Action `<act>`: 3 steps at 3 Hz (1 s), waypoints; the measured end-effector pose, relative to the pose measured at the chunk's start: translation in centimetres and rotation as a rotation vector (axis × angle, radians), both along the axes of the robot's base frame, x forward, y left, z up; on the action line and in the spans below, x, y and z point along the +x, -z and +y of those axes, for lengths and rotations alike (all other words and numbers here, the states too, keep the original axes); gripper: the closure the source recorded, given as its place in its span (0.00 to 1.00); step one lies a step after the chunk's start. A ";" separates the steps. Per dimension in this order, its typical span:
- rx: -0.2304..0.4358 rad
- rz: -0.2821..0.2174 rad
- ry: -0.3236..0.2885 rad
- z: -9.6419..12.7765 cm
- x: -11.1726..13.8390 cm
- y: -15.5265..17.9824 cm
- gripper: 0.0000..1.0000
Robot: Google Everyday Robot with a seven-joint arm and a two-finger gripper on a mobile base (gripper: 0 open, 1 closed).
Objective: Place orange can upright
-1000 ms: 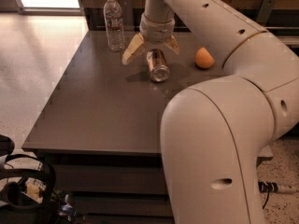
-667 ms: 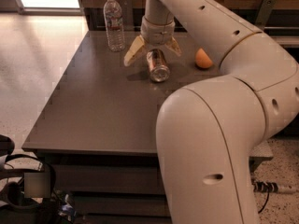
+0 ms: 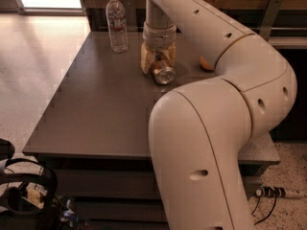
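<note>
Tool (image 3: 158,63) closing around tilted orange can (image 3: 163,74), well inside table (image 3: 96,119) edges.

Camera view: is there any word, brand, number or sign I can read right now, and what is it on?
No text here can be read.
orange can: its print is too blurred to read.
water bottle: its label is too blurred to read.
tool, closing on the orange can at the far side of the table: no marking shows.
</note>
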State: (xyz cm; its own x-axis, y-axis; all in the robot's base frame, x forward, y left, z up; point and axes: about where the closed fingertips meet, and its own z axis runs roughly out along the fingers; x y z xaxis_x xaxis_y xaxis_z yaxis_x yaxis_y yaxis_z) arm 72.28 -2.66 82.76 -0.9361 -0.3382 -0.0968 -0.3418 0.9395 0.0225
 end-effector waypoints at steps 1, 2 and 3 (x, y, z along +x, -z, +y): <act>0.008 -0.014 -0.001 0.3 0.5 0.3 0.65; 0.013 -0.024 -0.002 0.6 0.9 0.6 0.88; 0.014 -0.025 -0.002 0.6 0.9 0.5 1.00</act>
